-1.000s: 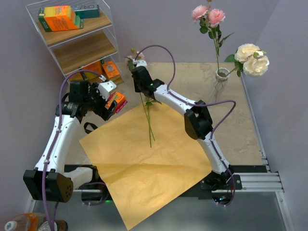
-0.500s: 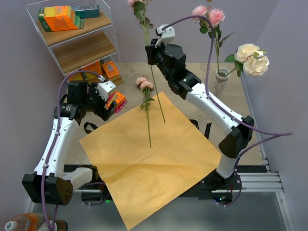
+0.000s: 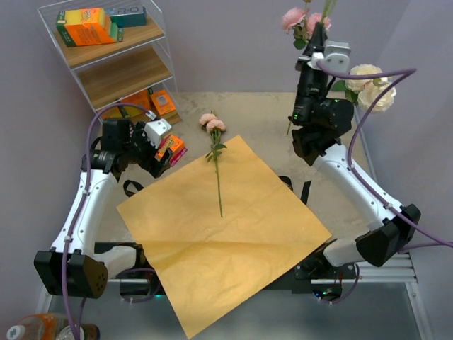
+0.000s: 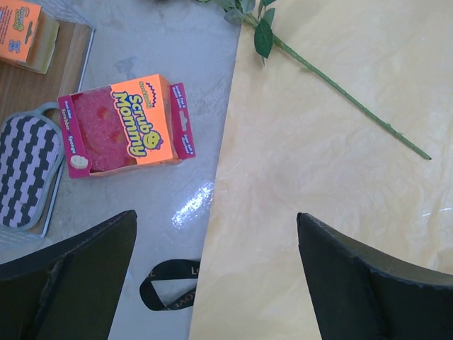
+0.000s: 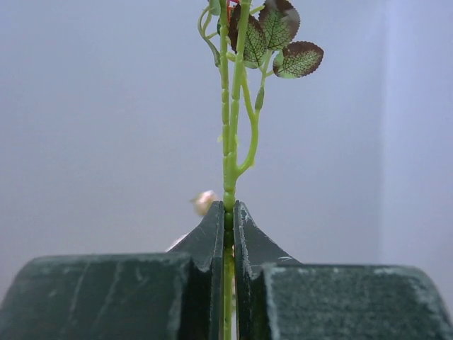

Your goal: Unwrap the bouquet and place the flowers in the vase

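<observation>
Right arm has swung off the orange paper to the back-right corner and up. Left arm hasn't moved.

Room: the right gripper is high, close to the right wall, in among the pink blooms and cream blooms. The vase is behind that arm, can't see it. Bare table shows at the back, between the shelf rack and the right arm. The paper's near corner hangs past the table's front edge. Its left edge runs just beside the Scrub Mommy box, not touching.

Writing: "Scrub Mommy" on the orange/pink box. Letters on the black ribbon are only partly readable.

Pose: right arm stretched up, fingers pointing up. In the wrist view the right gripper is clamped on the held stem, upright, with its bloom out of frame. Left arm is bent and low, left gripper spread wide and holding nothing, above the paper's left edge.

One loose flower lies on the paper, stem pointing to the near side, blooms just off the back corner.
</observation>
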